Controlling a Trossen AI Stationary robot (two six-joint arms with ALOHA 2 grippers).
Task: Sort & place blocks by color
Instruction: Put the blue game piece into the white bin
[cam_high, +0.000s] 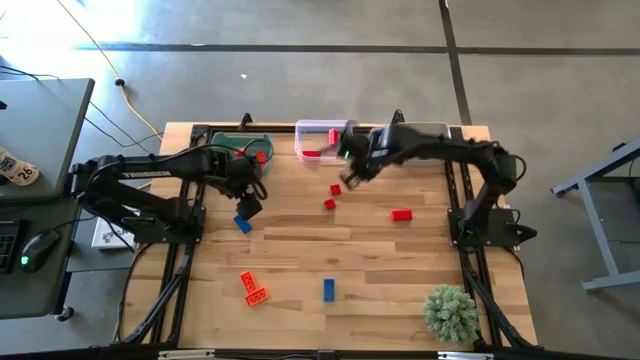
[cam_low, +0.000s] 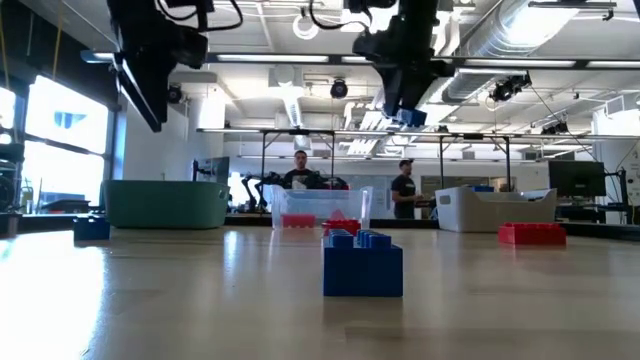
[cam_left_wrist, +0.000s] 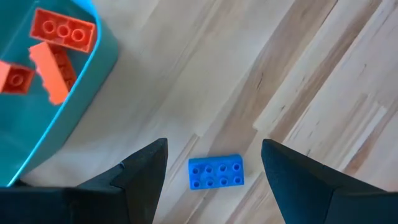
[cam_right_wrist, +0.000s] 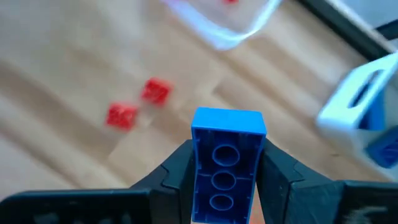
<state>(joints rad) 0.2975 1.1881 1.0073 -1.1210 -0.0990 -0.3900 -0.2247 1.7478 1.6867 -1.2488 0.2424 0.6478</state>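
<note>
Your right gripper (cam_right_wrist: 225, 177) hangs above the wooden table (cam_high: 350, 260) near the clear plastic bin (cam_high: 318, 140), jaws clamped on an oblong blue studded brick (cam_right_wrist: 227, 158). Your left gripper (cam_left_wrist: 211, 171) hovers, jaws apart, over another blue studded brick (cam_left_wrist: 216, 172) beside the green bin (cam_left_wrist: 59, 134) holding orange bricks (cam_left_wrist: 62, 31).

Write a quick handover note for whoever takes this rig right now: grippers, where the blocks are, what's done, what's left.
Right gripper: shut on a blue block, held above the table near the clear bin.
Left gripper: open, hovering over another blue block beside the green bin.
Done: orange blocks in the green bin, some red in the clear bin.
Left: three red blocks, orange blocks and a third blue one on the table.
</note>
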